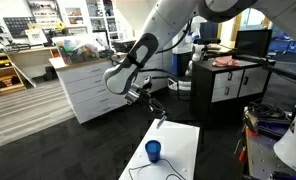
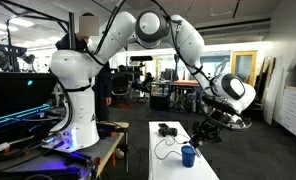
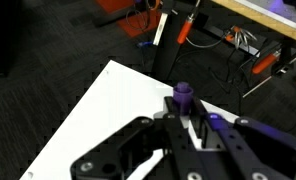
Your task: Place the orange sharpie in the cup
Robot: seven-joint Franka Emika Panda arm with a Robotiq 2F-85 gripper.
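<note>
Wrist view | gripper point(image 3: 186, 120) above white table point(image 3: 103, 115) | open or closed: cannot tell | small purple object point(image 3: 182, 97) at fingertips | both exterior views: blue cup point(image 1: 152, 151) point(image 2: 188, 156) upright on table's near end, apart from gripper

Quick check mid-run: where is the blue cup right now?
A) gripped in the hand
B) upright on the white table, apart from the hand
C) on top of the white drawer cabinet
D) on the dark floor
B: in both exterior views the blue cup stands upright on the white table, while the hand is near the table's far end, apart from it.
</note>
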